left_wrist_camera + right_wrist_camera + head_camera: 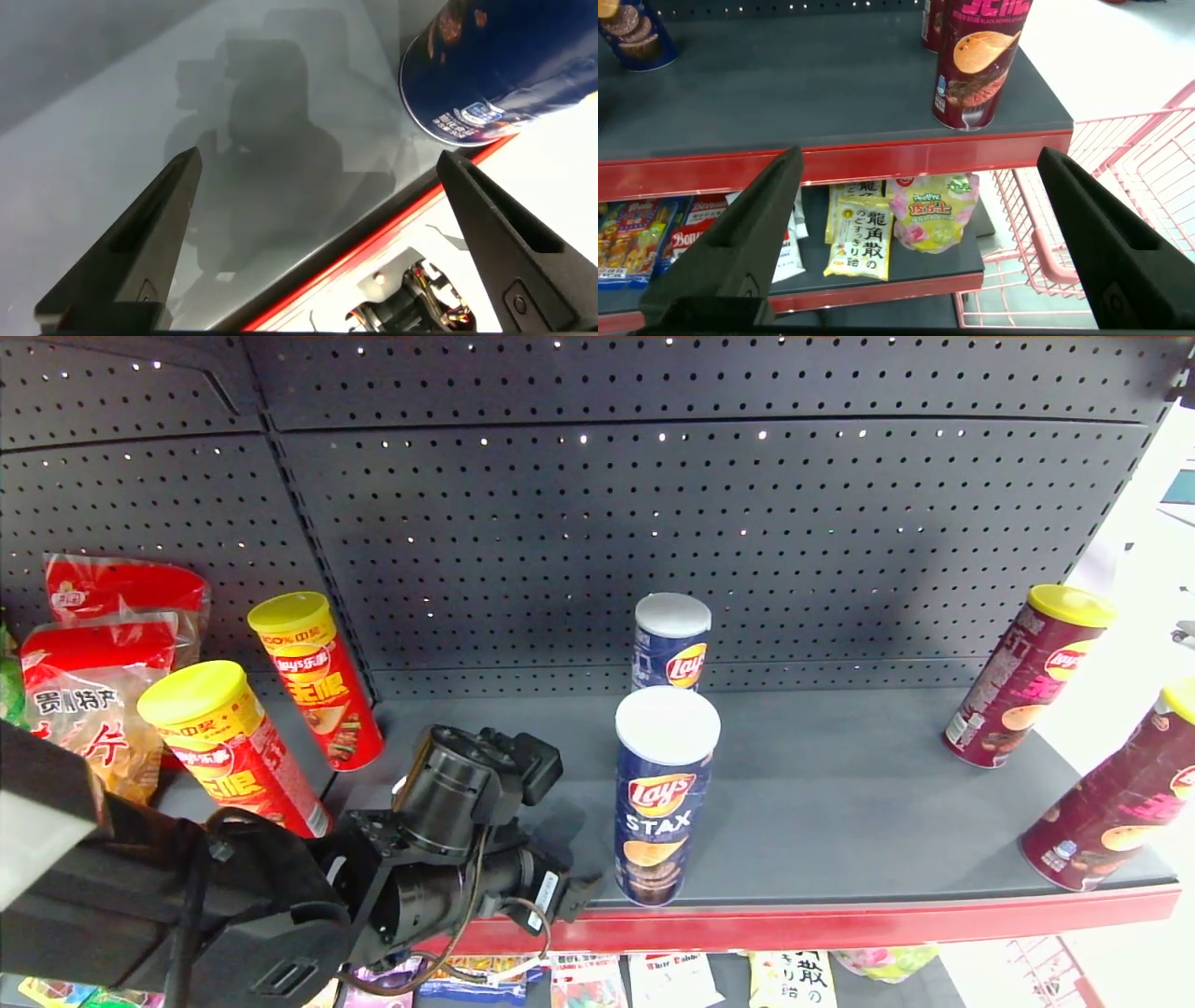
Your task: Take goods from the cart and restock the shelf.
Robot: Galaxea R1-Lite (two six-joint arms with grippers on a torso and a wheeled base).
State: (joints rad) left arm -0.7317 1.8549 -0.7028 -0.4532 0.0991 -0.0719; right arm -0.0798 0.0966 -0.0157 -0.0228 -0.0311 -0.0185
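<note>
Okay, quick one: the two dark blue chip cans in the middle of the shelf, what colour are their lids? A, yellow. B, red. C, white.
C: the front blue can and the back blue can each carry a white lid, while the yellow lids sit on the red cans and the maroon cans.

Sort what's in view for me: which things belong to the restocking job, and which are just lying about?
Job: shelf, pink cart, front blue can, rear blue can, maroon cans, red cans, left gripper and right gripper, both open and empty.
Lying about: red snack bags at the shelf's left, packets on the lower shelf.
</note>
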